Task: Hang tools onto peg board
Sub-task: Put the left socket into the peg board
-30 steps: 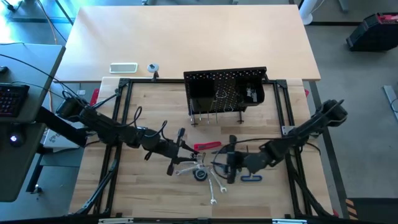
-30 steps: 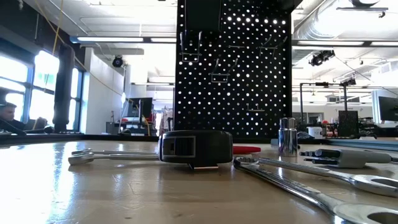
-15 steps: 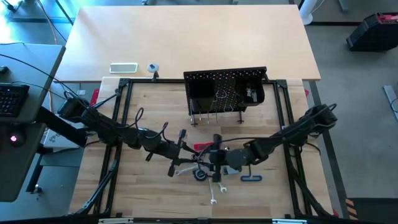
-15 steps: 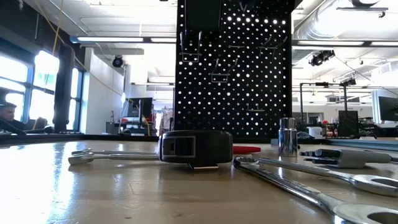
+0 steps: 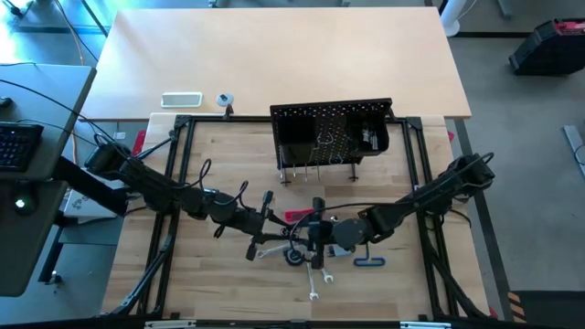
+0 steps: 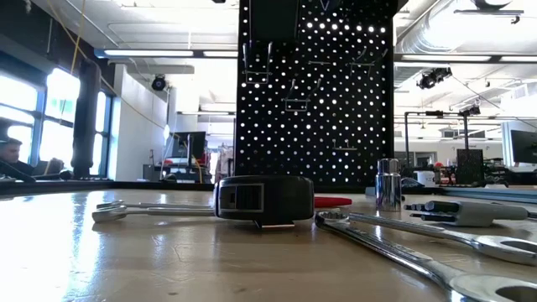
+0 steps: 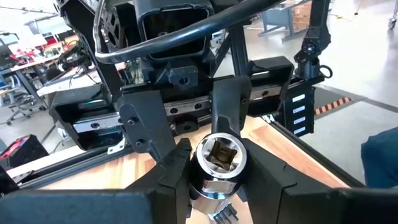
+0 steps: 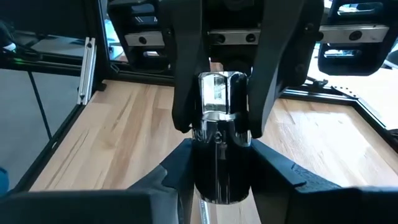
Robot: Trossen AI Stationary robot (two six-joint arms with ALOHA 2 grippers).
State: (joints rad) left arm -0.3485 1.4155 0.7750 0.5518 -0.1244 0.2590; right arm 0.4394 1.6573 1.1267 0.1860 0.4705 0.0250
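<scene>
Both end effectors meet on one silver socket [image 7: 221,163]: left end effector [image 7: 214,180] clamps it, right end effector [image 8: 219,163] closed around it. One peg board [image 5: 331,131] stands behind.

both arms reach inward, meeting nose to nose. the left gripper [image 5: 268,217] has its fingers [image 7: 176,167] clamped on a silver socket [image 7: 219,163], and the right gripper [image 5: 315,239] faces it with its own fingers [image 8: 186,155] either side of the same socket.

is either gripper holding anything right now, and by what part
Both are on one silver socket in a handover. The left gripper clamps its upper body, square drive end up; the right gripper has its fingers around the other end.
</scene>
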